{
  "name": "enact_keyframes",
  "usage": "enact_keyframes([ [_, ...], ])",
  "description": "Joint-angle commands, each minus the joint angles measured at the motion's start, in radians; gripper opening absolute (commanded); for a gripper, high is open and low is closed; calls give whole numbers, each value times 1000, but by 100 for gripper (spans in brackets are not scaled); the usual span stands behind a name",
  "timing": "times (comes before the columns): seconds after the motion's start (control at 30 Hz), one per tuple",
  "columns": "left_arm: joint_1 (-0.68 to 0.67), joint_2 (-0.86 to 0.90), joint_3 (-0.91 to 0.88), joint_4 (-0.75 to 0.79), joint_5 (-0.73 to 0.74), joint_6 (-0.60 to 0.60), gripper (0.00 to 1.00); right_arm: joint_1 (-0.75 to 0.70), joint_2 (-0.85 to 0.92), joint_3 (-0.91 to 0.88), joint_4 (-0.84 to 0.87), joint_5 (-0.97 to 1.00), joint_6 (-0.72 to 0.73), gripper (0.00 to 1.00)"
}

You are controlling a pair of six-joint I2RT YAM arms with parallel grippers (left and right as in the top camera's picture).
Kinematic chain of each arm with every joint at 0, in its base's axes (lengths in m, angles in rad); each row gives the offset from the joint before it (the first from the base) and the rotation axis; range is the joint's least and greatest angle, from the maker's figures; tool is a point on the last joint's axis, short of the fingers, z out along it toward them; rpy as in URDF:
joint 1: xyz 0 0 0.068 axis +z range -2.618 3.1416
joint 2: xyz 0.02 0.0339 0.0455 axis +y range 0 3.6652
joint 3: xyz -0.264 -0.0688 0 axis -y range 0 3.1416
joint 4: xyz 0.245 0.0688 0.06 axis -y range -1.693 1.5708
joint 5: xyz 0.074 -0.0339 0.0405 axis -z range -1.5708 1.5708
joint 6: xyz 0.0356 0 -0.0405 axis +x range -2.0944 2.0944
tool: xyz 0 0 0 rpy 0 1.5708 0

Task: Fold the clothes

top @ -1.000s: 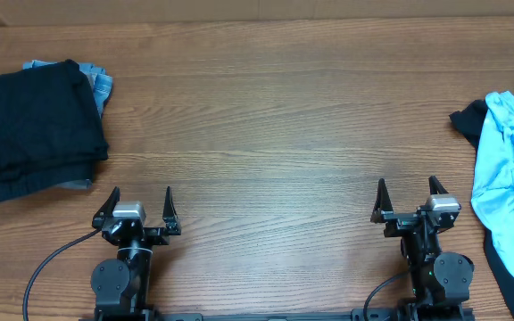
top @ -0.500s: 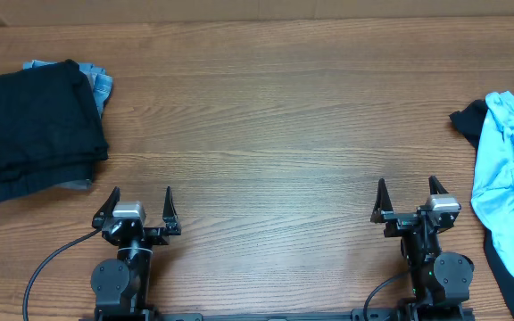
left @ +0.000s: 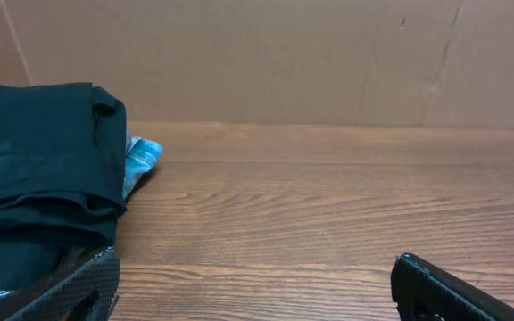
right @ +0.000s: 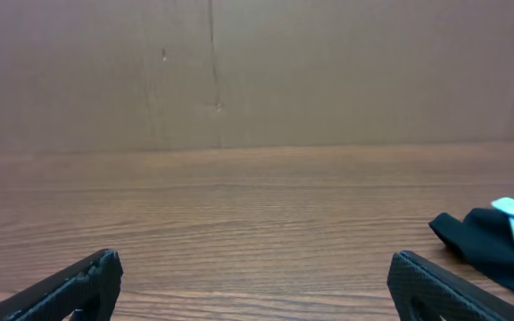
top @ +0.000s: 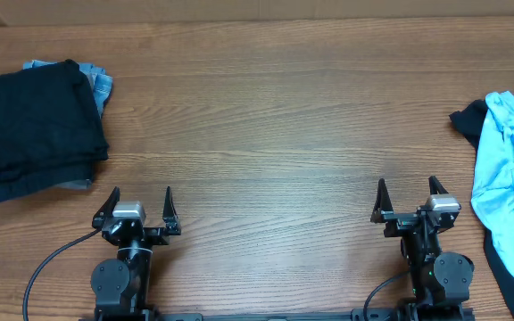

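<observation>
Your left gripper [top: 141,198] sits at the near edge of the table [top: 266,116] with its jaws wide apart, holding nothing and touching no cloth. Your right gripper [top: 407,189] stands the same way, jaws spread and empty. The folded black garment [top: 34,125] lies at the far left of the table, on top of a blue piece [top: 103,86] that shows only as a strip past its right edge. The stack runs off the left side of the overhead view. At the right side a crumpled light blue shirt [top: 507,178] lies over a dark garment [top: 467,119]. Both are cut off by the frame, so their full shape cannot be judged. In the wrist views only the fingertips show at the bottom corners, and a brown board wall [left: 284,53] backs the table.
</observation>
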Motion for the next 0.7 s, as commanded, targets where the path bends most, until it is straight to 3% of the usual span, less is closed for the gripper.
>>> enact_keyframes([
  [0.0, -2, -10, -8, 8, 30, -7, 100, -6, -6, -10, 6, 0, 40, 100],
  [0.13, -2, -10, -8, 14, 31, -52, 100, -6, -6, 14, -21, -1, 97, 100],
  [0.3, -2, -10, 19, 45, 141, -336, 100, -6, 6, 167, -133, 0, 131, 100],
  [0.47, -2, 13, 203, -171, 158, -262, 100, -6, 183, 412, -278, 0, 131, 100],
  [0.67, -2, 200, 498, -338, 159, -197, 100, -6, 525, 757, -434, -1, 131, 100],
])
